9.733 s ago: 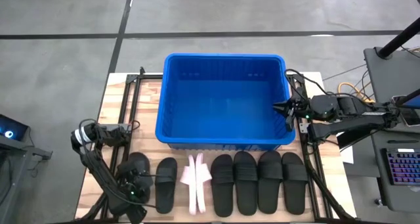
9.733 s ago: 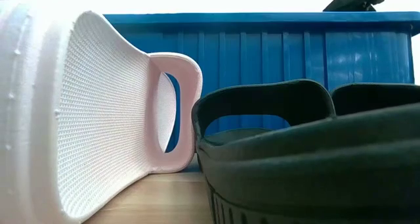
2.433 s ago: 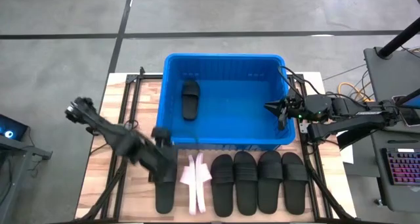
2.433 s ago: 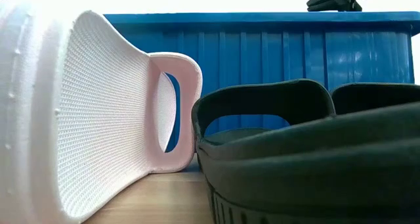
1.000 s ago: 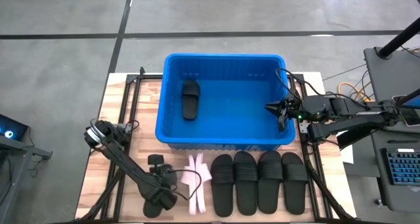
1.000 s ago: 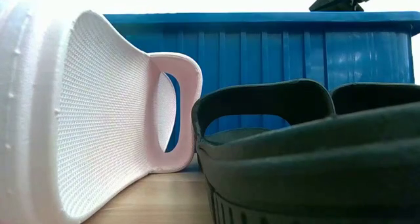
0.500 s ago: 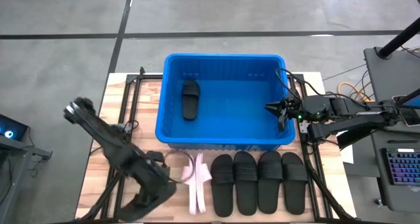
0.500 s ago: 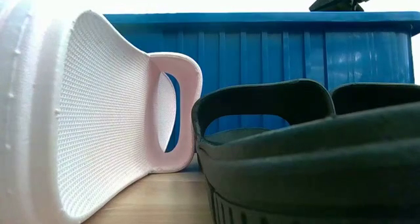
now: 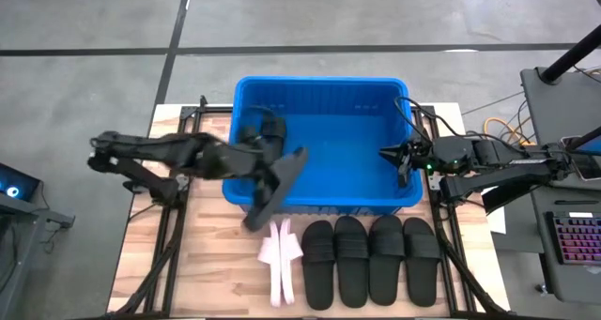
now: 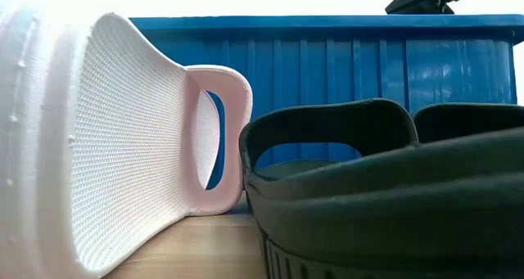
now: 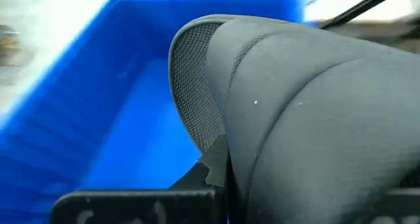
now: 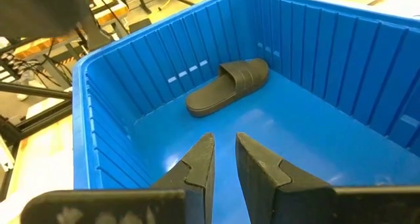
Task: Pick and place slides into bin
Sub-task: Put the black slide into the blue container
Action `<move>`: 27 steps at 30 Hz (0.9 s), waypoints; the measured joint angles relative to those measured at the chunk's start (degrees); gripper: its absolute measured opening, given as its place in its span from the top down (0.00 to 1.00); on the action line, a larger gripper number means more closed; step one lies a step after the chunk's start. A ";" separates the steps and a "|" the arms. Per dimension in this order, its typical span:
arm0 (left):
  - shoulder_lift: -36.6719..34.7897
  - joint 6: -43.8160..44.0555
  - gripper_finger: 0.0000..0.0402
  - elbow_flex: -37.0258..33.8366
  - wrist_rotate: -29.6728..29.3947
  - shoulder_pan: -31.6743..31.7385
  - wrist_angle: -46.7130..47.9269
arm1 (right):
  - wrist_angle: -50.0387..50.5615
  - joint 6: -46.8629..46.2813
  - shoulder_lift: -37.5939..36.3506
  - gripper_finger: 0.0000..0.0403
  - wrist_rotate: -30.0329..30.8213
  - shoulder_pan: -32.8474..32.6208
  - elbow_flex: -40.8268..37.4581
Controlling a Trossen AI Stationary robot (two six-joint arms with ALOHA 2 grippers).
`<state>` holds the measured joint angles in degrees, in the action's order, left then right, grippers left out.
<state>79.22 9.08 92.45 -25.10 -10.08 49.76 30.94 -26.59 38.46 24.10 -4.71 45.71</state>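
My left gripper (image 9: 266, 163) is shut on a black slide (image 9: 272, 193) and holds it over the near left corner of the blue bin (image 9: 319, 80). That slide (image 11: 295, 119) fills the right half of the left wrist view. Another black slide (image 12: 230, 86) lies flat on the bin's floor at the far left. My right gripper (image 12: 223, 155) hangs over the bin's right side, its fingers a little apart and bare. On the table (image 9: 188, 254) before the bin lie a pale pink pair (image 9: 280, 259), on edge, and several black slides (image 9: 366, 259), flat. My left gripper holds the black slide by a long side near its raised end (image 9: 282, 168), reaching level from the table's left. The slide partly hides the fingers in the wrist view. It is lifted clear and tilted, its lower end (image 9: 252, 219) hanging over the bin's near wall.
Black frame rails (image 9: 183, 198) and cables run along both sides of the bin. A side table with a keyboard (image 9: 573, 240) stands past the table's right edge. Bare wood lies at the near left. In the low view a pink slide (image 10: 123, 148) and a black slide (image 10: 368, 189) stand before the bin wall (image 10: 327, 66).
My left gripper has risen from the table's near left and swung toward the far edge and the bin. The black slide that lay left of the pink pair has come up with it, lifted clear and tipped over the bin's near wall.
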 joint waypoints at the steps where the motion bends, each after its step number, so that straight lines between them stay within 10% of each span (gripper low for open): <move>1: 1.73 -2.34 1.00 0.77 -0.59 1.92 0.33 | 0.00 0.00 0.00 0.87 0.00 0.00 0.00; 27: 20.41 -26.40 1.00 -12.77 -16.44 33.33 -5.27 | 0.11 -2.99 -0.02 0.87 3.06 0.02 0.00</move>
<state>99.63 -17.32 79.68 -41.55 23.26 44.49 31.05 -29.58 38.44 27.16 -4.69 45.71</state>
